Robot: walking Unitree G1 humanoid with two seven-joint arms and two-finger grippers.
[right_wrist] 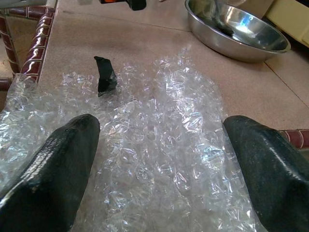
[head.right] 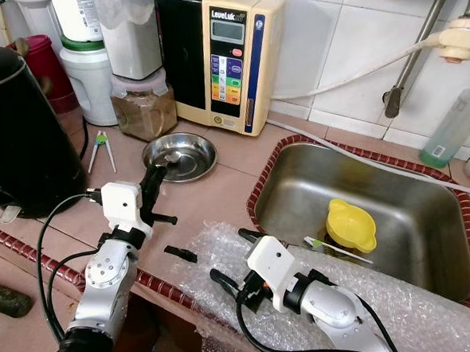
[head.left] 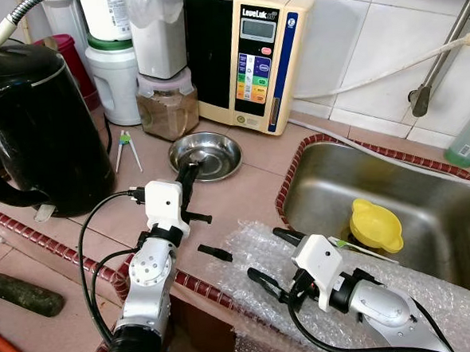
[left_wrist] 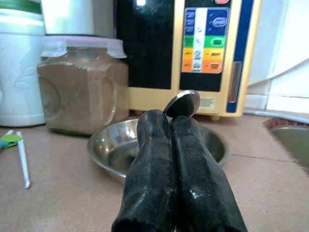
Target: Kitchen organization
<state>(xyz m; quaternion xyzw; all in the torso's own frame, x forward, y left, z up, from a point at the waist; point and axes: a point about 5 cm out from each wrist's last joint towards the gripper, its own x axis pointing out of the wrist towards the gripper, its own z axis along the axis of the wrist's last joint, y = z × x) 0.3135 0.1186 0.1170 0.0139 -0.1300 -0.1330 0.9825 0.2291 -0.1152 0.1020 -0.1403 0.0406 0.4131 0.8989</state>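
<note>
Two grippers work over a tiled desk edged with red-brown mosaic trim. The left gripper (head.left: 188, 172) reaches to the near rim of one round, shiny steel bowl (head.left: 206, 155), its fingers (left_wrist: 169, 159) pressed together on the handle of one metal spoon (left_wrist: 182, 103), whose polished oval bowl rises just beyond the fingertips, over the steel bowl. The right gripper (head.left: 273, 255) hovers low over one crinkled sheet of clear bubble wrap (right_wrist: 159, 145) at the near edge of the desk, its two black fingers (right_wrist: 53, 169) spread wide with nothing between them.

One small flat black scrap (head.left: 215, 252) lies at the edge of the wrap. To the right, one rectangular stainless sink (head.left: 428, 196) holds one yellow plastic cup (head.left: 375, 225) with a pouring lip, and one pair of white training chopsticks lies at the sink's near edge.

Along the far wall stand one cream, boxy water ioniser (head.left: 253, 55) with coloured buttons, one square clear jar (head.left: 168, 108) of brown powder with a clip lid, and one white cylindrical container (head.left: 114, 80). One glossy black kettle (head.left: 37, 132) stands at far left, with one pair of thin white training chopsticks (head.left: 126, 149) lying between it and the bowl.
</note>
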